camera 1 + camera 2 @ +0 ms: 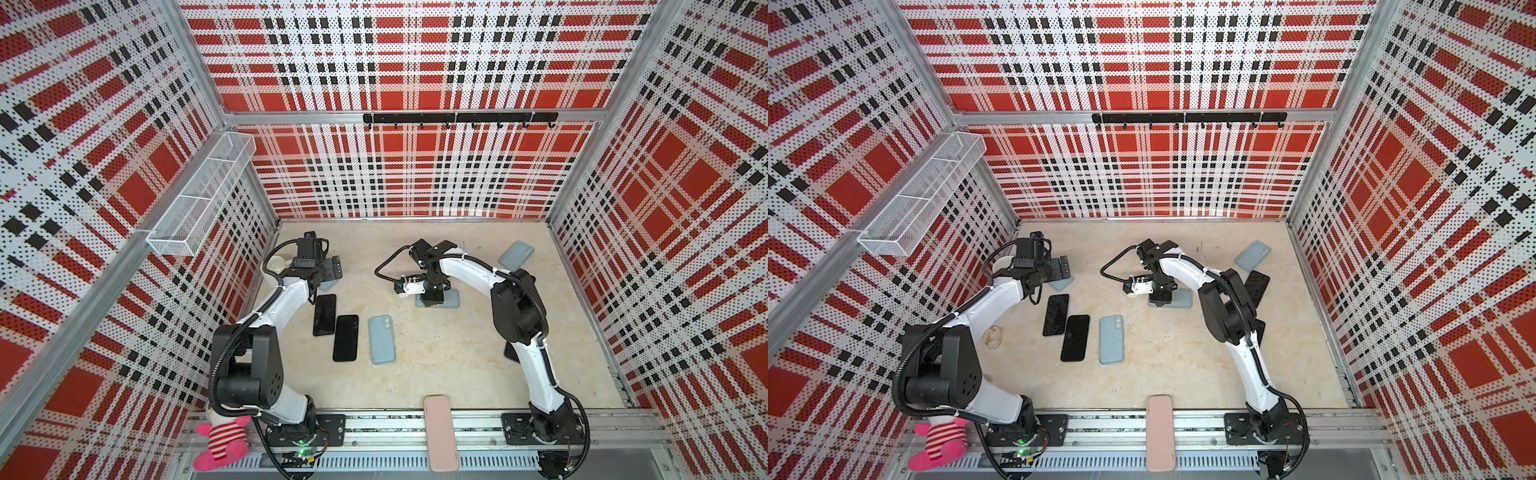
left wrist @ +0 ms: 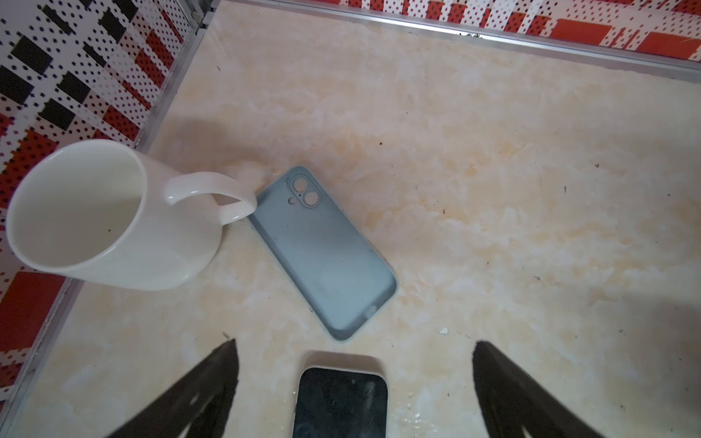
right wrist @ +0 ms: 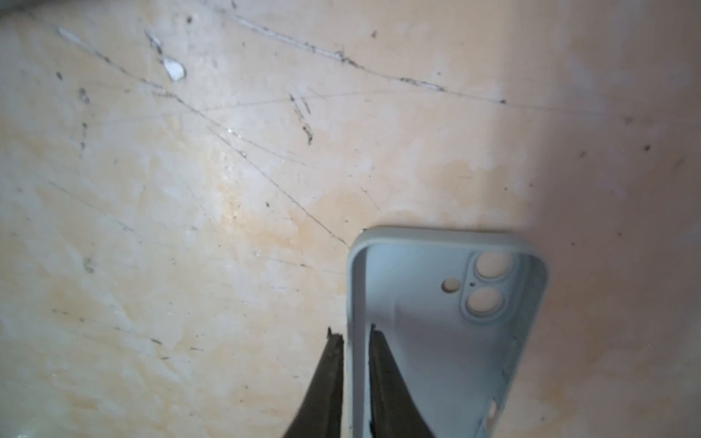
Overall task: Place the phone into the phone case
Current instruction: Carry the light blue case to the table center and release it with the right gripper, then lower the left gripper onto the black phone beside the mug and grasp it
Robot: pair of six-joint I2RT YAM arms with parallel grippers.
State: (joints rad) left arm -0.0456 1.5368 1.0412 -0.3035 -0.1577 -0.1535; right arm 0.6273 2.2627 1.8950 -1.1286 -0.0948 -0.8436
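A light blue phone case [image 3: 428, 341] lies open side up mid-table [image 1: 451, 298]. My right gripper [image 3: 354, 333] straddles its side wall, one finger inside and one outside, jaws slightly parted with thin gaps at the wall. It stands over the case's left end in both top views [image 1: 1160, 301]. A black phone [image 2: 341, 402] lies screen up between the wide open fingers of my left gripper [image 2: 354, 343], which hovers at the back left [image 1: 332, 270]. Another empty blue case [image 2: 326, 254] lies just beyond that phone.
A white mug [image 2: 95, 216] stands against the left wall, its handle touching the case. A second black phone [image 1: 345, 337] and a blue case showing its inside [image 1: 381, 338] lie mid-table. Another blue case [image 1: 516, 254] lies back right. A pink case [image 1: 440, 432] lies on the front rail.
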